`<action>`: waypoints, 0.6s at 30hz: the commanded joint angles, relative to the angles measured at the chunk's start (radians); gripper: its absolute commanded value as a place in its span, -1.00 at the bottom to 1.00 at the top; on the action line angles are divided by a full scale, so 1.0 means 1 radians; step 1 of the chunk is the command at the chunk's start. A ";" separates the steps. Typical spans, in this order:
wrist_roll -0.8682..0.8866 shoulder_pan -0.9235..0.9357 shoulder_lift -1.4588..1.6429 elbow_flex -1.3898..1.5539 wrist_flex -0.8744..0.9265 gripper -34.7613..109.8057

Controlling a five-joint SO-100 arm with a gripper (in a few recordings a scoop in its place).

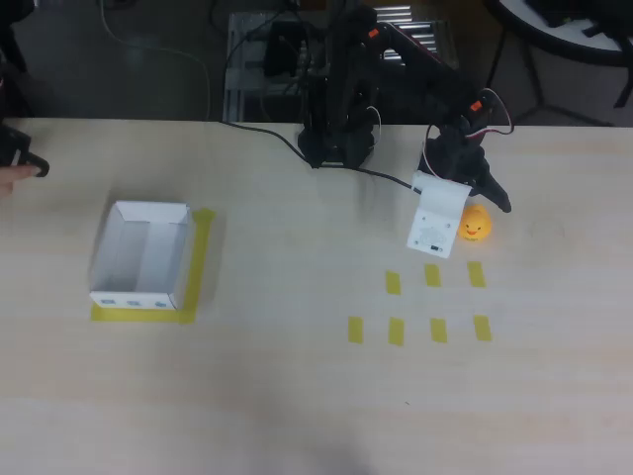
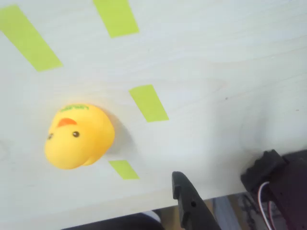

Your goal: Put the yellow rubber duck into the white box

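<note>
A pale wooden counter (image 1: 297, 396) carries the white box (image 1: 141, 255) on its yellow tape frame at the left of the overhead view, small bluish marks on its near wall too small to read. The black arm (image 1: 396, 69) reaches to the right, its end effector (image 1: 473, 203) poised beside the yellow rubber duck (image 1: 475, 225), which sits on the counter above rows of yellow tape strips (image 1: 433, 275). The fingers appear spread and grasp nothing. The approach looks under way; next, the fingers must straddle the duck. Green lettering on the duck's head is illegible.
</note>
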 commanded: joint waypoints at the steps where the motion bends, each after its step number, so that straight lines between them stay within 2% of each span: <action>1: -0.018 -0.058 0.021 -0.026 -0.023 0.33; 18: -0.021 -0.071 -0.008 0.160 -0.169 0.31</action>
